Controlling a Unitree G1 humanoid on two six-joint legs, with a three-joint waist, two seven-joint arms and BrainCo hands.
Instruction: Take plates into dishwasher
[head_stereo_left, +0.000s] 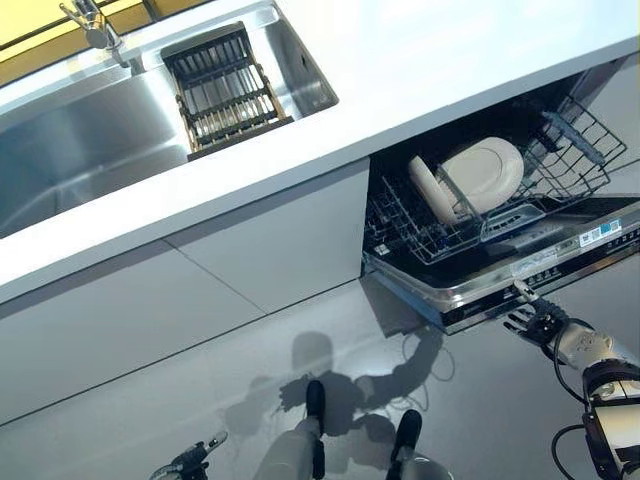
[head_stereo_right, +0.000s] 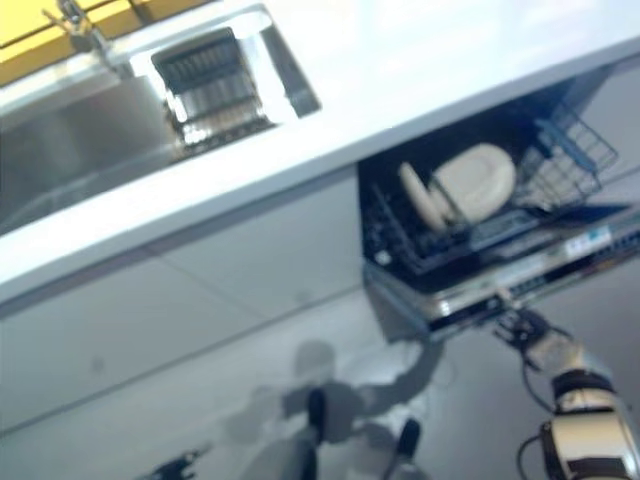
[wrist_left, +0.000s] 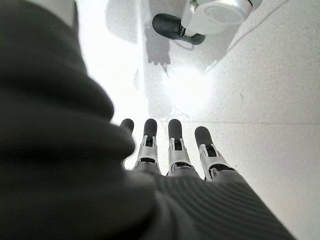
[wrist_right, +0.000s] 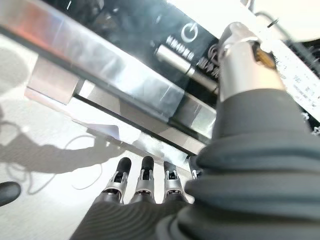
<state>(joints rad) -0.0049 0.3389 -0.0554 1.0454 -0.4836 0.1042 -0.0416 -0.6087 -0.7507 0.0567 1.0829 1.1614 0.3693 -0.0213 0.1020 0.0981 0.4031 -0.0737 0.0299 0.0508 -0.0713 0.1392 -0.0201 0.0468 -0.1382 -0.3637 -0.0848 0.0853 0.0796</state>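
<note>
Two cream plates stand on edge in the wire rack (head_stereo_left: 585, 140) of the pulled-out dishwasher: a large one (head_stereo_left: 487, 172) and a smaller one (head_stereo_left: 430, 190) to its left. My right hand (head_stereo_left: 535, 323) is at the steel front panel (head_stereo_left: 520, 278) of the dishwasher. In the right wrist view its fingers (wrist_right: 145, 182) are straight below the panel's edge, and its thumb (wrist_right: 242, 60) rests against the dark control strip beside the handle bar (wrist_right: 172, 55). My left hand (head_stereo_left: 190, 462) hangs low over the floor with straight fingers (wrist_left: 175, 145), holding nothing.
A white counter (head_stereo_left: 450, 60) runs above the dishwasher. At the left it holds a steel sink (head_stereo_left: 80, 140) with a dark drying rack (head_stereo_left: 225, 90) and a faucet (head_stereo_left: 95, 25). Grey cabinet fronts (head_stereo_left: 200, 290) stand left of the dishwasher.
</note>
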